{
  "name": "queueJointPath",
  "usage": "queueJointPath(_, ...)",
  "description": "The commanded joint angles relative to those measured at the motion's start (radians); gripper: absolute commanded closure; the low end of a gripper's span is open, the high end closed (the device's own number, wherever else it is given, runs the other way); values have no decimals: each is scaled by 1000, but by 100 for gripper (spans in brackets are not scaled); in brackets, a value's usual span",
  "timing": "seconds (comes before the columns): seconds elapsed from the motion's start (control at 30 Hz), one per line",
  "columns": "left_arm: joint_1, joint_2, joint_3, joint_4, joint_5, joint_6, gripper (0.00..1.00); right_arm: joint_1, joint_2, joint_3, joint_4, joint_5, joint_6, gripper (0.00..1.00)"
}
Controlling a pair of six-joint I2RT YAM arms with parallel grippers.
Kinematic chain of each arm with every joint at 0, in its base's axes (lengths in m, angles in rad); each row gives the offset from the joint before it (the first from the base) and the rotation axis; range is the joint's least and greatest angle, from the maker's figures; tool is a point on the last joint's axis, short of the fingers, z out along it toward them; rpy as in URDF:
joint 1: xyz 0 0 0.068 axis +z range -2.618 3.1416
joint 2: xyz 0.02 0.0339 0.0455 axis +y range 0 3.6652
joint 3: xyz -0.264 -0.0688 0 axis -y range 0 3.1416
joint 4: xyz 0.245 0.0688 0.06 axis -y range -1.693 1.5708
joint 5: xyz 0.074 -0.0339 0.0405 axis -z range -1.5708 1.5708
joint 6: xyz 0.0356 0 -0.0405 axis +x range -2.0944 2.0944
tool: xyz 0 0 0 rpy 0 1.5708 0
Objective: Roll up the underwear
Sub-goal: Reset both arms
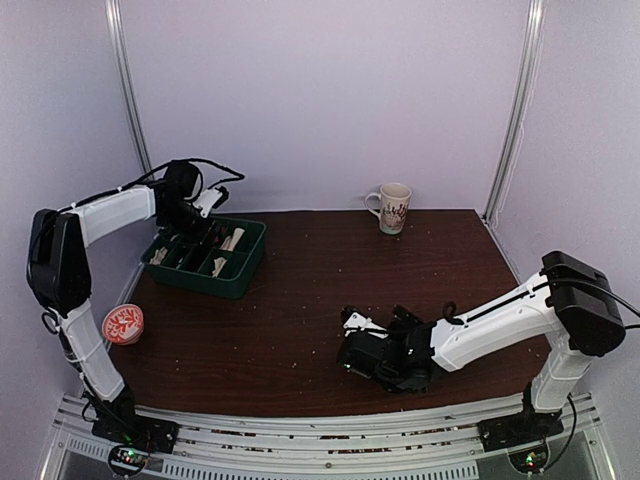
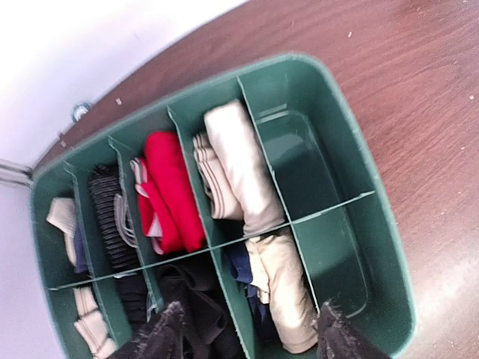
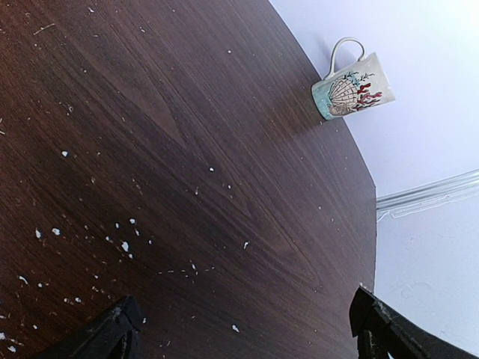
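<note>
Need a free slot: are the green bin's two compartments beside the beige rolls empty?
Empty: both show only bare floor in the green bin.

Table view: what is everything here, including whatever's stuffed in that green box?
Table: one, dark brown wood, under everything.
Divided bin: one, green, far left of table.
Rolled garments: several, red, cream, black, navy, in bin compartments; two end compartments empty.
Mug: one, cream with shell picture, far edge, upright.
Round dish: one, red-and-white pattern, at left table edge.
Crumbs: many, white, scattered on table.
Left gripper: one, black, open above the bin.
Right gripper: one, black, open, low over bare table.
</note>
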Motion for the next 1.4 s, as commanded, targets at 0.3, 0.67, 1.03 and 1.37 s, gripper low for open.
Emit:
queueJointPath(0.3, 5, -219, -155, 152, 97, 42, 2, 3, -29, -7, 52, -11, 9, 0)
queueJointPath(0.67, 4, -477, -466, 406, 140, 90, 2, -173, -280, -143, 262, -370, 22, 0)
queueJointPath(1.03, 4, -676, -804, 646, 240, 183, 2, -479, -744, -307, 306, -633, 176, 0)
queueJointPath(1.37, 3, -827, -1012, 854, 108, 83, 2, -549, -1003, -372, 206, -511, 205, 0)
